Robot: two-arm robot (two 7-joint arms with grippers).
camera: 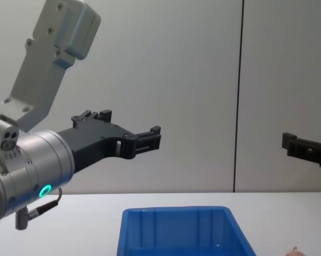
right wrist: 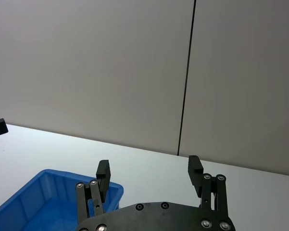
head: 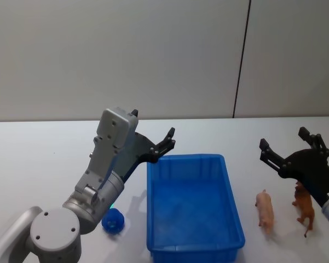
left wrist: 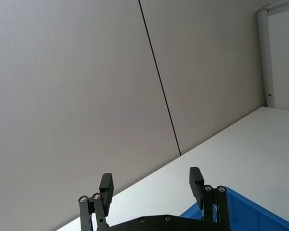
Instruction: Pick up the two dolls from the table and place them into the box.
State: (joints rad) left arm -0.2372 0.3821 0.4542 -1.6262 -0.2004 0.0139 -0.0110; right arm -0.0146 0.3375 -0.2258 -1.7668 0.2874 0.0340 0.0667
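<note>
The white table (head: 44, 153) is carrying the blue box (head: 194, 208); the left gripper (left wrist: 151, 177) is hovering, jaws apart, by its far left corner; the right gripper (head: 283, 138), likewise spread, is hanging above the brown doll (head: 305, 207); the pink doll (head: 264, 207) is sitting between that one and the box.

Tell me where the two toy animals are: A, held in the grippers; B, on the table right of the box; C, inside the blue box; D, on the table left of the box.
B: the pink pig and the brown animal stand on the table on the right side of the blue box, and the left gripper and right gripper are open and empty.
</note>
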